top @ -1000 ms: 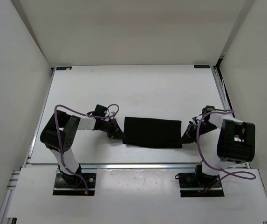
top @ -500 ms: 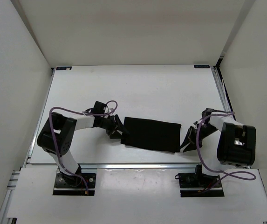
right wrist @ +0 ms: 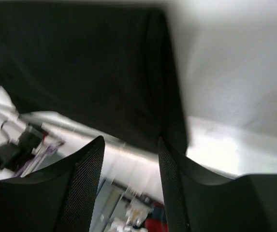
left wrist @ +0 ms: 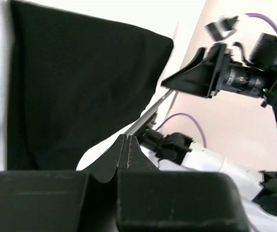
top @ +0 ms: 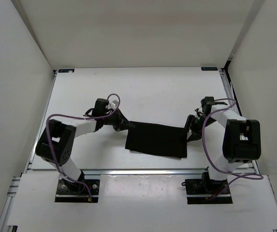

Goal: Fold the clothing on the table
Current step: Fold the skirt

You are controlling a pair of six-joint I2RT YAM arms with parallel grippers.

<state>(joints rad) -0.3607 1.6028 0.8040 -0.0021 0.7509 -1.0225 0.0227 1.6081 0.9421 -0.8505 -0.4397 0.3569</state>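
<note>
Item: the clothing (top: 156, 140), one black garment already folded into a long, roughly rectangular band. It lies flat on the near-middle of the table (top: 143, 92), between the two arms and slightly askew to the near rail (top: 143, 171). Change noted: a second ago both grippers sat at the band's short ends, nearer the rail; both have since shifted to its far corners, and the band has skewed a little. The left gripper (left wrist: 126, 141) opened and shut again in that time and now has its jaws pressed together above the far-left corner, clear of the fabric. The right gripper (right wrist: 130, 141), shut a second ago, now stands with jaws spread wide just beside the far-right corner, holding nothing. Reading: this looks like a re-grip for a further fold, the left side not yet gripping and the right yet to close. Materials: matte, soft, limp cloth, unmarked, with layered edges and a rounded fold line; smooth white tabletop, hard and flat; dull metal rails; black ribbed finger pads; glossy purple cables (top: 65, 116) looping along each arm.
</note>
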